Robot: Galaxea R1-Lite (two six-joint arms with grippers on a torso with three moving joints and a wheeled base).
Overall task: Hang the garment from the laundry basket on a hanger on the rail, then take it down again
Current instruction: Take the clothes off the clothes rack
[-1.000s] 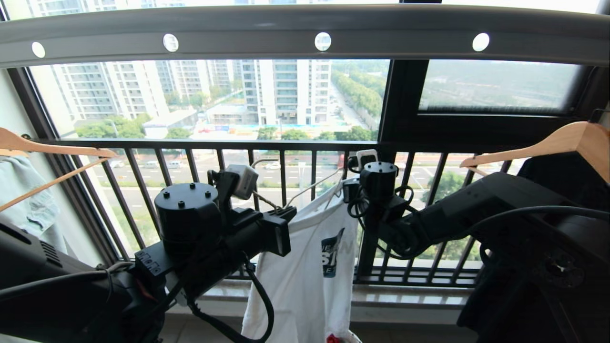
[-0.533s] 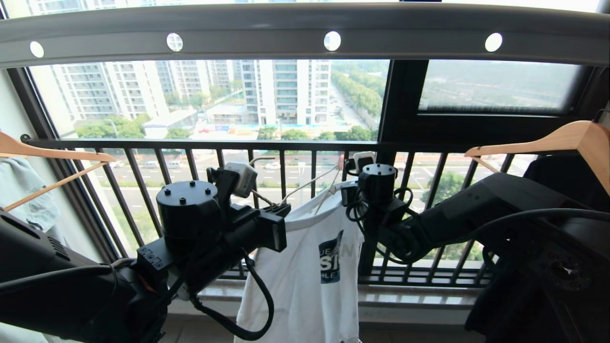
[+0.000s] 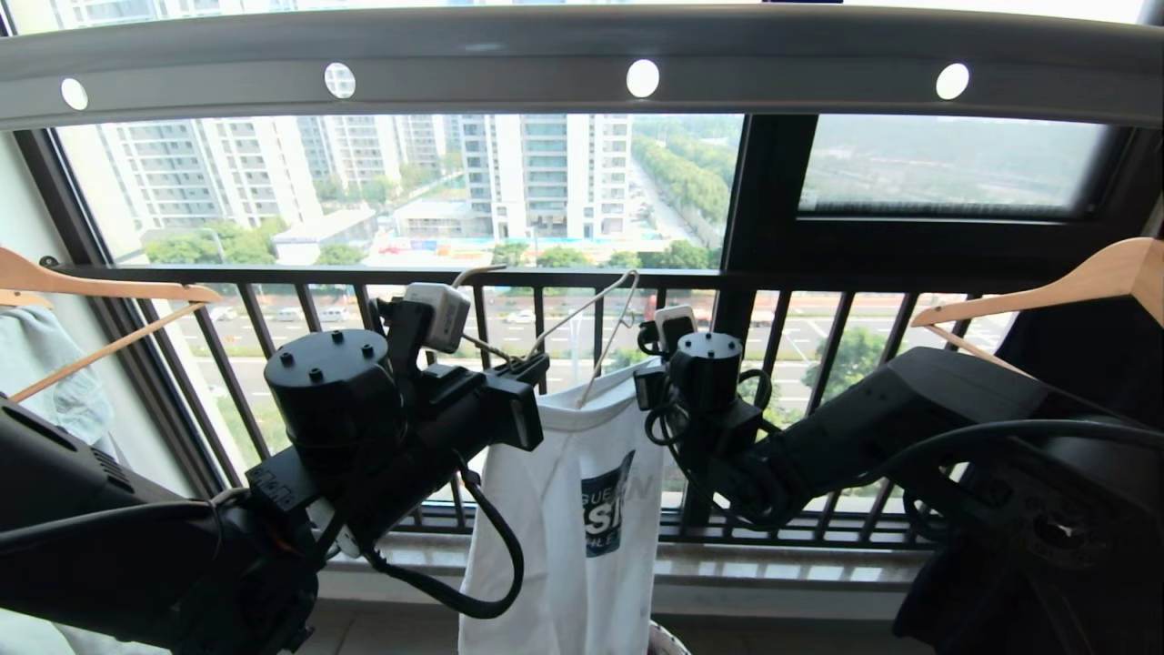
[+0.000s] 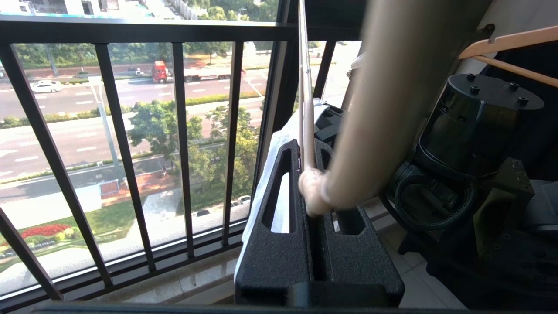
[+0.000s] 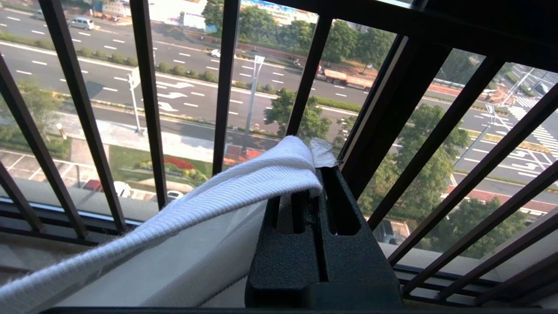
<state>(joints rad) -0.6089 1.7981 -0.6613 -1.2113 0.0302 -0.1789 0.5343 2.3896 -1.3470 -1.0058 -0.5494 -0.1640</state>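
The garment (image 3: 582,509), a white T-shirt with a dark blue chest graphic, hangs between my two arms in front of the window. My left gripper (image 3: 536,367) is shut on a thin rod of the cream hanger (image 3: 587,314), whose wire loops rise above the shirt's collar. In the left wrist view the rod (image 4: 305,109) runs out between the closed fingers (image 4: 283,244), with the shirt (image 4: 279,144) just beyond. My right gripper (image 3: 647,387) is shut on the ribbed collar (image 5: 244,183). The rail (image 3: 582,64) spans overhead, well above the hanger. A sliver of the laundry basket's rim (image 3: 668,639) shows below.
Black window bars (image 3: 546,273) stand close behind the shirt. A wooden hanger (image 3: 109,291) with a pale denim jacket (image 3: 45,373) hangs at the left. Another wooden hanger (image 3: 1073,282) with a dark garment (image 3: 1082,355) hangs at the right. A stone sill (image 3: 727,573) runs below.
My left gripper has lifted the hanger; the hanger's loop now reaches the top window bar. The overhead rail has slid a little to the right in the head view; the camera has not shifted.
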